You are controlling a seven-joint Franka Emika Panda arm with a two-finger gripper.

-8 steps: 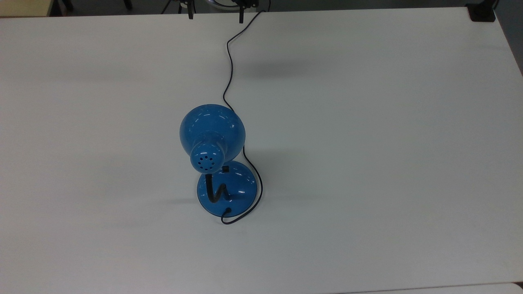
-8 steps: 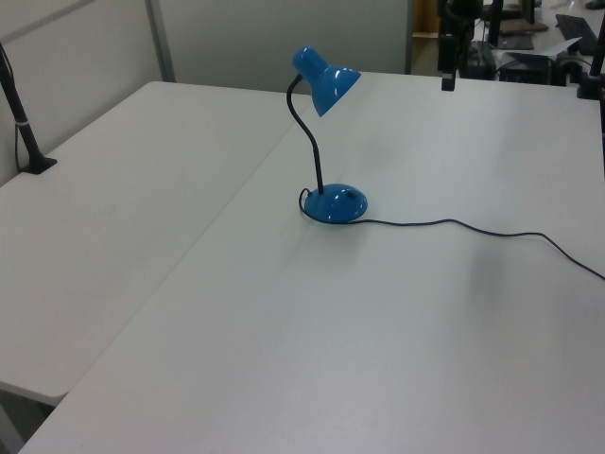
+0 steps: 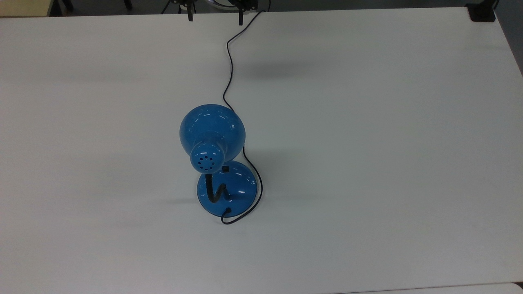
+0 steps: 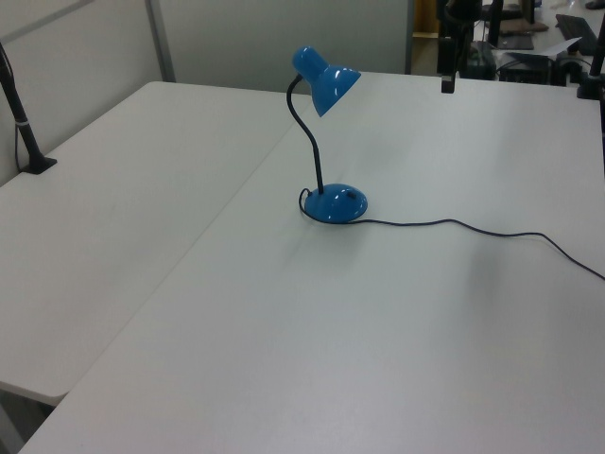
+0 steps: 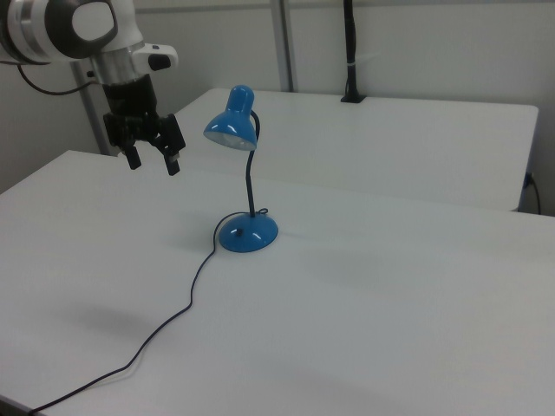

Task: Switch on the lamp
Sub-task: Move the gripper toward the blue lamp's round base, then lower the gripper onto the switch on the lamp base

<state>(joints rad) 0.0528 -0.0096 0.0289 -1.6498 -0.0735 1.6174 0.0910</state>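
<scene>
A broad white surface carries everything here, with pale partition walls behind it in the side views and a second white tabletop butted against it. The arm is the largest thing over it, hanging above the edge that lies along the top view's upper side. Its claw hovers well above the surface with the two fingers spread wide and nothing between them; in the top view the fingertips just show at that edge. The lamp stands near the middle of the surface, well apart from the claw, with its dome shade tilted out toward the arm's edge and its round base flat on the surface. It looks unlit. A thin cord runs from the base to the edge below the arm. A small black switch sits on the base, partly under the shade. The approach seems barely begun. The next move likely calls for bringing the claw down past the shade and pressing one fingertip onto the switch, keeping clear of the gooseneck and cord.
</scene>
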